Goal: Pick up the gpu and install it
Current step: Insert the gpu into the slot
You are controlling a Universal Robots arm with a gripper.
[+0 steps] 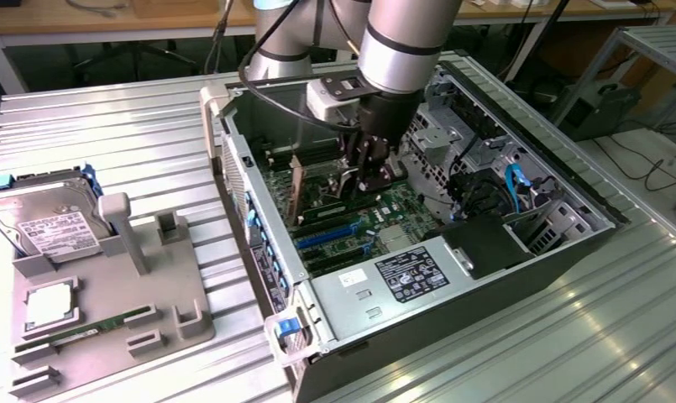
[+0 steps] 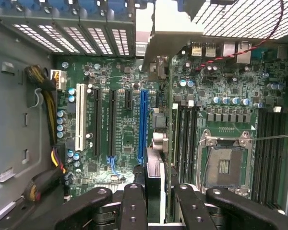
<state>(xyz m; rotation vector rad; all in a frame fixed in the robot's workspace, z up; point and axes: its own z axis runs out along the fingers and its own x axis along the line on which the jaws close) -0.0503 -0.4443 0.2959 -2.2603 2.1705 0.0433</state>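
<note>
The gpu [image 2: 155, 175] appears edge-on in the wrist view, running from between my fingers to its pale metal end bracket [image 2: 165, 43] near the case's rear slot covers. My gripper [image 2: 158, 197] is shut on the card's upper edge. Just to one side of the card lies the long blue slot [image 2: 143, 127] on the motherboard. In the exterior view my gripper [image 1: 369, 180] reaches down into the open computer case [image 1: 562, 235] and holds the gpu [image 1: 321, 191] upright over the motherboard. I cannot tell whether its lower edge sits in a slot.
RAM slots [image 2: 185, 134] and the CPU socket [image 2: 224, 165] flank the card; yellow cables [image 2: 50, 96] run along the case wall. On the exterior view's left, a grey fixture [image 1: 147, 319] holds a hard drive [image 1: 46, 222], a CPU [image 1: 49, 304] and a RAM stick [image 1: 86, 332].
</note>
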